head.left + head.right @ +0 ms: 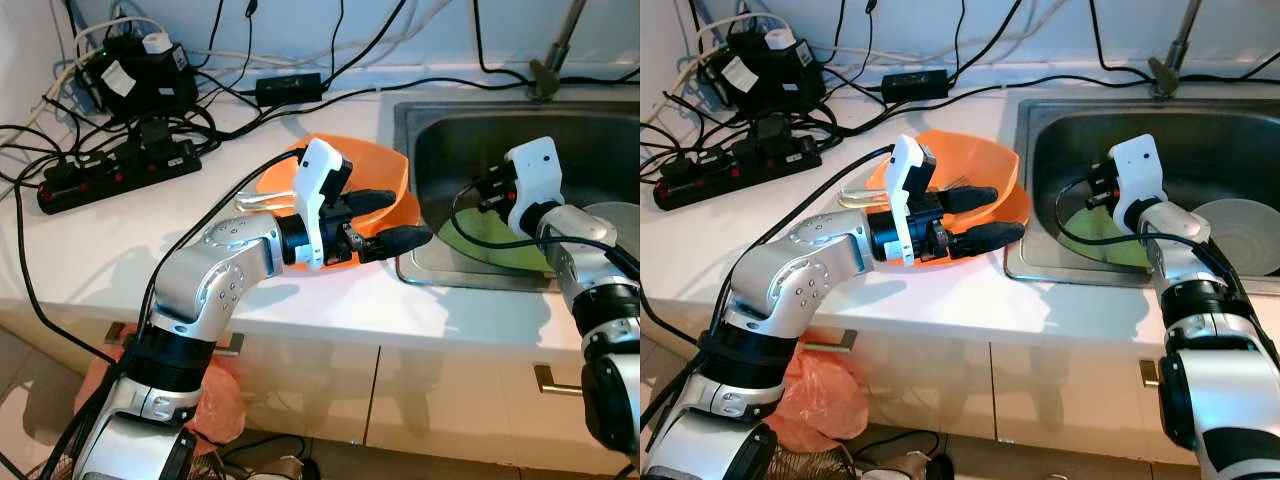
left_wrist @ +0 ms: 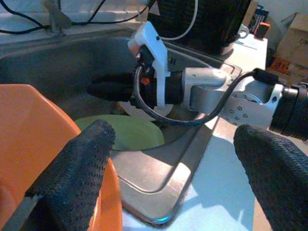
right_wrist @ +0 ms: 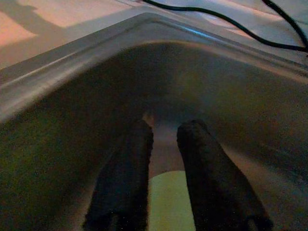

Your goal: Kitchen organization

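Observation:
An orange bowl (image 1: 372,163) lies tilted on the white counter just left of the steel sink (image 1: 420,135), with utensils (image 1: 256,203) sticking out of its left side. My left gripper (image 1: 396,220) is open at the bowl's right rim, one finger (image 2: 79,166) against the orange edge and the other over the counter. In the sink lies a green plate (image 1: 492,236). My right gripper (image 3: 166,127) hovers low over that plate's left part, fingers close together with nothing between them.
A white dish (image 1: 1240,235) sits in the sink to the right of the green plate. A power strip (image 1: 115,170), adapters and many cables crowd the back left of the counter. The faucet base (image 1: 545,75) stands behind the sink. An orange bag (image 1: 215,400) hangs below the counter.

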Tool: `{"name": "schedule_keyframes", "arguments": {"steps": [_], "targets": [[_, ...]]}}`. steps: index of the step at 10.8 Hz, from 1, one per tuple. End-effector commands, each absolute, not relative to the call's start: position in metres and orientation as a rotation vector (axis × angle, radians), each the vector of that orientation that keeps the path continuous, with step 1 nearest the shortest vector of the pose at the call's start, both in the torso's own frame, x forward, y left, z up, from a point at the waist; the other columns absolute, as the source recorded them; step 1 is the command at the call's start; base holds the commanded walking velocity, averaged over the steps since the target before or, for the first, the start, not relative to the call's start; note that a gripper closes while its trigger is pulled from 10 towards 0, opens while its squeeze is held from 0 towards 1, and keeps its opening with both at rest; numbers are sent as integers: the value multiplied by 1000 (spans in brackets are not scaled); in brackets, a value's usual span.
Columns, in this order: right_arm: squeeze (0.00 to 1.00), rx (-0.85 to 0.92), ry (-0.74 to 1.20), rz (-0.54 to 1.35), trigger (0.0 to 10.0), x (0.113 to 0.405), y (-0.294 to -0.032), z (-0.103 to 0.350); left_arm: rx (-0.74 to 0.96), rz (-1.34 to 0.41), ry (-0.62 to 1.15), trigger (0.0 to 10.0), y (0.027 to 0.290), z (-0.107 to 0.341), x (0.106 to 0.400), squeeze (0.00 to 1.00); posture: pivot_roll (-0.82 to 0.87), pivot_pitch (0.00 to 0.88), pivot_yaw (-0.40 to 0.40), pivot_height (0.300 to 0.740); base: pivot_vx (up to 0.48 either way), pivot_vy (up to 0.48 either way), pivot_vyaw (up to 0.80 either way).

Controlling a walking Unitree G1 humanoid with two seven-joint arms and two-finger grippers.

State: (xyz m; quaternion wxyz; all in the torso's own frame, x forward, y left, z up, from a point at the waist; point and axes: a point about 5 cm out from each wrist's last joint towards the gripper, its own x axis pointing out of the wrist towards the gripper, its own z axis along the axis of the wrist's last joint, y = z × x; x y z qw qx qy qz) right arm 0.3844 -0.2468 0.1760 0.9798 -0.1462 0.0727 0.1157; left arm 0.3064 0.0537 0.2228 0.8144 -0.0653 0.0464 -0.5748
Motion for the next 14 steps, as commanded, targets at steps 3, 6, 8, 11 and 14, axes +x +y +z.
{"name": "schedule_keyframes", "arguments": {"steps": [3, 6, 8, 11, 14], "targets": [[1000, -300, 125, 258, 10000, 387, -244, 180, -117, -1212, 79, 10000, 55, 227, 306, 1000, 116, 63, 128, 740, 0, 0, 0], [1000, -191, 42, 250, 10000, 390, -244, 196, -16, -1151, 20, 10000, 64, 242, 314, 1000, 116, 61, 117, 740, 0, 0, 0], [1000, -91, -77, 300, 10000, 386, -230, 216, 2, -1092, -22, 10000, 73, 251, 321, 1000, 104, 57, 113, 740, 0, 0, 0], [1000, 4, -178, 315, 10000, 369, -207, 229, 161, -1050, -58, 10000, 84, 259, 322, 1000, 99, 50, 113, 740, 0, 0, 0], [1000, 123, -192, 300, 10000, 353, -195, 233, 277, -968, -91, 10000, 110, 273, 330, 1000, 106, 45, 109, 740, 0, 0, 0]]}}
